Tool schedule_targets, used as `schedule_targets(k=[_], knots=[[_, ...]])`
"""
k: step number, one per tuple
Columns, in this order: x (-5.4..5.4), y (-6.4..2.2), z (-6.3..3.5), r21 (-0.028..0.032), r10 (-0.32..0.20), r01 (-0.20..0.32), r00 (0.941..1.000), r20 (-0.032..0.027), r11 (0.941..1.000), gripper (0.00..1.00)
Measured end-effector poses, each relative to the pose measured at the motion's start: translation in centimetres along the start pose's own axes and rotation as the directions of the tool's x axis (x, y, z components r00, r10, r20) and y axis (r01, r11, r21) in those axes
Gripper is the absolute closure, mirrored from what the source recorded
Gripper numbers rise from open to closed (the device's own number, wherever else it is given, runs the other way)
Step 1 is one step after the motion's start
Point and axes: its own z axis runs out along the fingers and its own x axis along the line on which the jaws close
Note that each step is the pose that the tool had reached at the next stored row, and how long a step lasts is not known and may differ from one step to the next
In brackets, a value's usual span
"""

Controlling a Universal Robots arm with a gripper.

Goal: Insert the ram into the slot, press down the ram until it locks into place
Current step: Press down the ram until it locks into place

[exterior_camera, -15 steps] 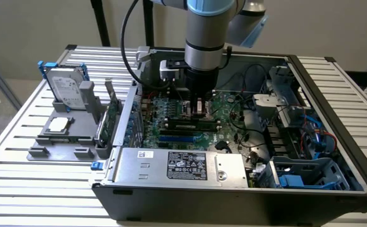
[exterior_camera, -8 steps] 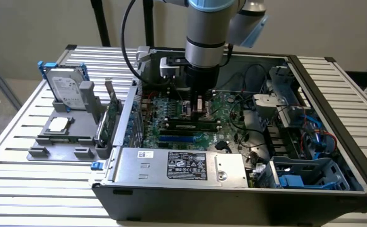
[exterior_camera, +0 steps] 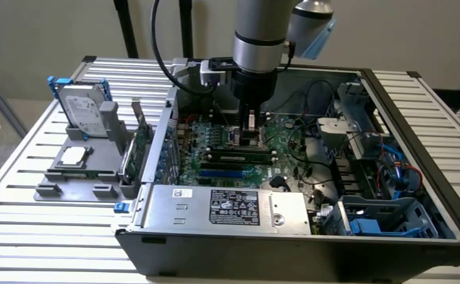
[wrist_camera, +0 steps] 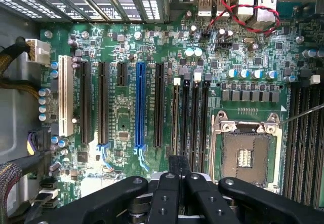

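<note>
The ram (exterior_camera: 238, 155), a long green stick with dark chips, stands on edge in a black memory slot (exterior_camera: 214, 160) on the motherboard, just behind the blue slot (exterior_camera: 222, 173). In the wrist view it is a thin strip (wrist_camera: 174, 117) in the first of several parallel black slots (wrist_camera: 195, 117). My gripper (exterior_camera: 250, 137) hangs straight down just above and behind the ram. Its black fingers (wrist_camera: 167, 193) are shut together with nothing visible between them. I cannot tell whether the tips touch the ram.
The open computer case (exterior_camera: 419, 177) encloses the board, with a silver power supply (exterior_camera: 230, 207) at the front and cables and drive cages at the exterior view's right. The square processor socket (wrist_camera: 248, 153) lies beside the memory slots. A grey fixture (exterior_camera: 80, 160) holds a hard drive and an expansion card outside the case.
</note>
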Motion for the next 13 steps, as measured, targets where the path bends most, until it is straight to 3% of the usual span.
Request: schedule_targets(k=[13], knots=[[0.01,0.0,-0.13,-0.0001,0.0,0.0,1.0,0.0011,1.0,0.89]])
